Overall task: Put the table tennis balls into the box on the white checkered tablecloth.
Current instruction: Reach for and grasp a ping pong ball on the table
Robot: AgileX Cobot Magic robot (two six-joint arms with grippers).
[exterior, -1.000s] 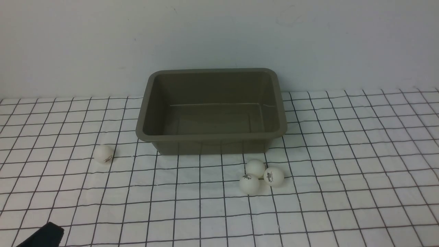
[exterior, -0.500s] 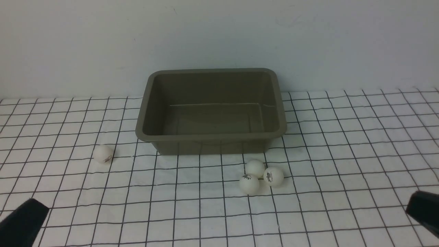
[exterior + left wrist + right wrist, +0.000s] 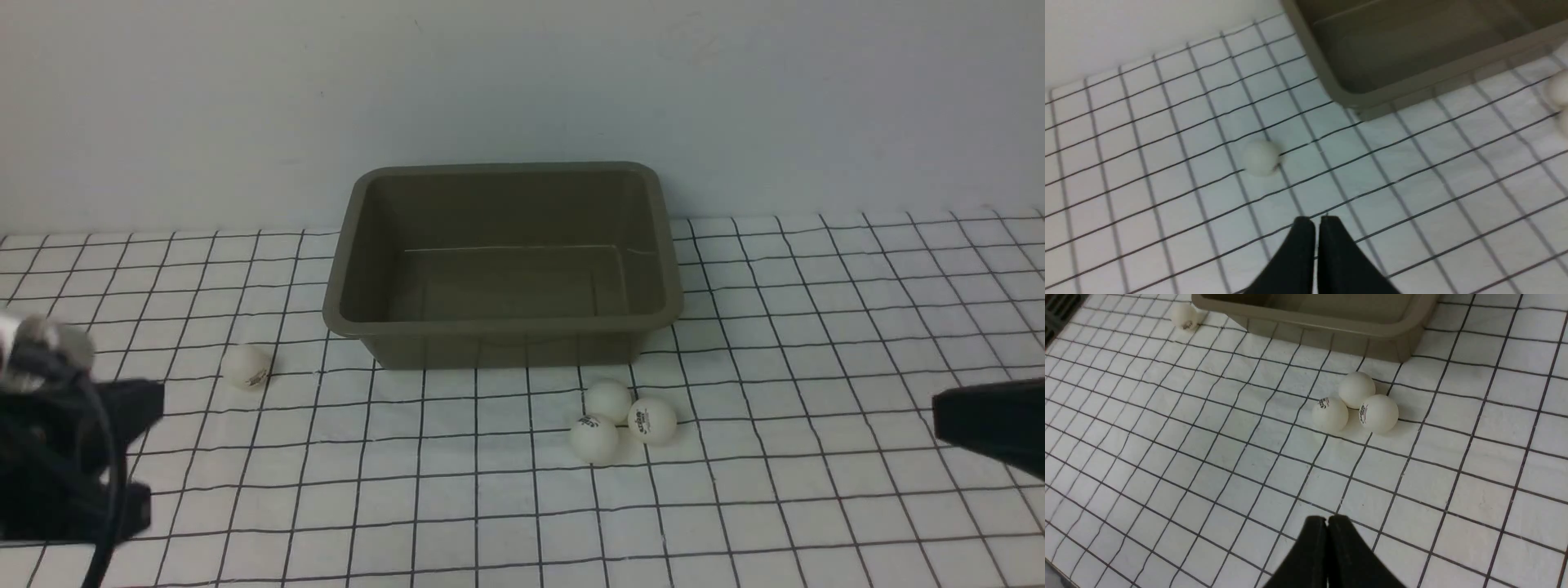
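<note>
The olive-grey box [image 3: 351, 245] stands empty at the back middle of the white checkered tablecloth [image 3: 816, 327]. One table tennis ball [image 3: 246, 366] [image 3: 1260, 158] [image 3: 1184, 315] lies alone near the box's front left corner. Three more balls [image 3: 608, 400] [image 3: 593, 438] [image 3: 651, 420] [image 3: 1356, 389] [image 3: 1329, 413] [image 3: 1378, 413] touch each other in front of the box's right half. My left gripper [image 3: 151, 400] [image 3: 1316, 222] is shut and empty, left of the lone ball. My right gripper [image 3: 939, 420] [image 3: 1327, 520] is shut and empty, well right of the three balls.
A plain white wall [image 3: 522, 82] rises right behind the box. The cloth is slightly wrinkled around the three balls. A dark grille [image 3: 1059, 306] shows at the edge of the right wrist view.
Both arms have come up into the front view from its lower corners. The left gripper moved up toward the lone ball, the right gripper rose at the right edge. Balls and box stayed put.
</note>
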